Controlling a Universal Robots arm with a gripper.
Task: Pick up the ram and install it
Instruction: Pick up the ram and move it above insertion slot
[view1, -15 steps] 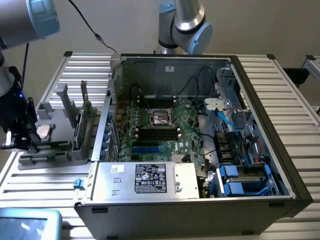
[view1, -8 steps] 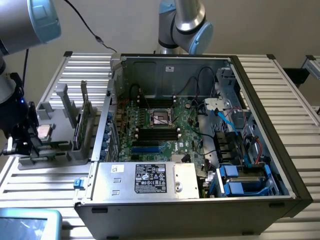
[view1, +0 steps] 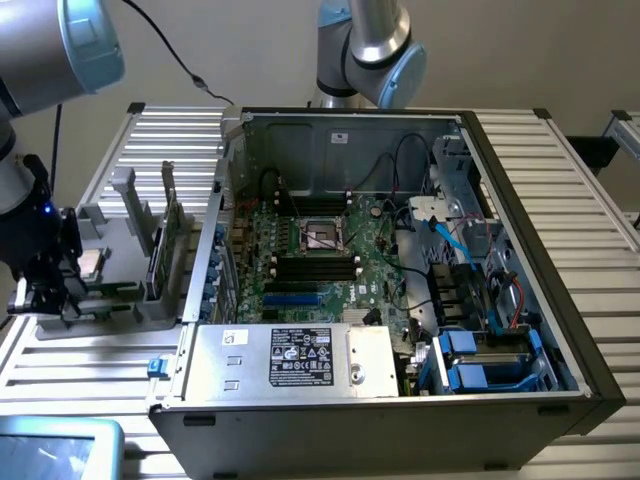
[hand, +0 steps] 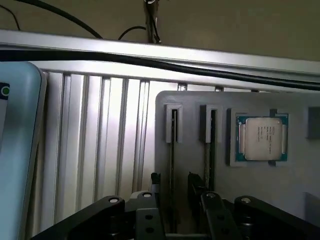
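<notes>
tool (hand: 175, 181) wide open, straddling ram (hand: 173, 135) that stands edge-on in slot of grey holder (hand: 191, 117)

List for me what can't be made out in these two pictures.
- Wrist view: the ram stands edge-on in its gray holder, so its chips are hidden. One end lies behind the gripper.
- Wrist view: the print on the processor chip is too small to read.
- Exterior view: the text on the printed label is too small to read.
</notes>
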